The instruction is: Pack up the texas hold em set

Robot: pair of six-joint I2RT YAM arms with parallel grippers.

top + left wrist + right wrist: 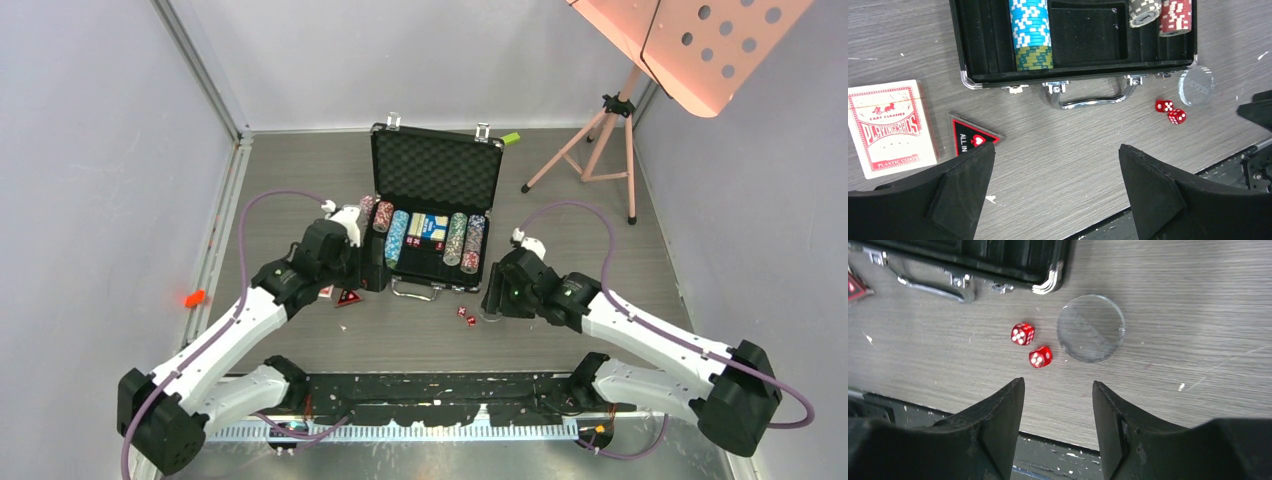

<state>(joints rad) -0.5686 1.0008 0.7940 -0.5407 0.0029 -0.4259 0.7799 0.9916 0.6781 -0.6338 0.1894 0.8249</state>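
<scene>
**A:** Where was the briefcase [436,170]?

**B:** It sat at the middle of the table [420,335], lying open. Its lid stood up toward 12 o'clock and its metal handle [1088,100] was on the near side at 6. Chip stacks [398,238] lay in its grooves, with blue ones left of the centre well and grey and red ones to the right.

**A:** And the loose pieces?

**B:** They were all out on the tabletop. Two red dice [1030,345] lay just beside each other at about 5 o'clock from the case. The clear disc [1091,328] was near them at their 2 o'clock, not touching. The red triangle [970,137] lay at 7 o'clock from the case. The card deck [890,127] was at the triangle's 9 o'clock, red printed face up. I could tell from the left wrist view that those two didn't touch.

**A:** The grippers?

**B:** The left gripper [1058,160] hung over bare tabletop at 9 o'clock from the handle, its jaws spread wide with nothing between them. The right gripper [1058,390] hovered at 3 o'clock from the dice, its jaws parted less widely and also empty.

**A:** Anything else?

**B:** A pink tripod stand [600,140] stood at 2 o'clock from the case, well apart.
</scene>
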